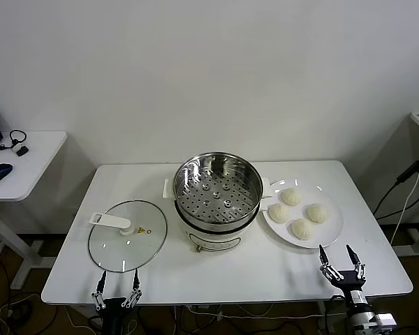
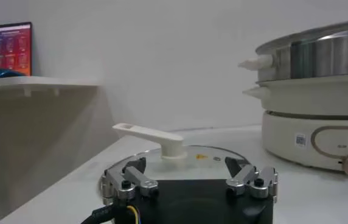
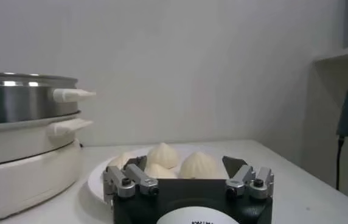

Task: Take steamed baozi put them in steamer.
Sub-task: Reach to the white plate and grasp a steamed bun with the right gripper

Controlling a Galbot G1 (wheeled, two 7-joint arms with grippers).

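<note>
Several cream-white baozi (image 1: pixel 302 228) lie on a flat white plate (image 1: pixel 332 232) right of the steamer (image 1: pixel 218 195), a shiny steel pot with an empty perforated tray on a cream base. My right gripper (image 1: pixel 341 265) is open and empty at the table's front edge, just in front of the plate. In the right wrist view the baozi (image 3: pixel 199 164) sit beyond the open gripper (image 3: pixel 186 165), with the steamer (image 3: pixel 25 140) to one side. My left gripper (image 1: pixel 116 285) is open and empty at the front edge, in front of the glass lid (image 1: pixel 128 234).
The glass lid with its white handle (image 2: pixel 159 139) lies flat left of the steamer (image 2: pixel 317 115). A side desk (image 1: pixel 17 164) with a blue mouse stands to the far left. Cables hang at the right past the table edge.
</note>
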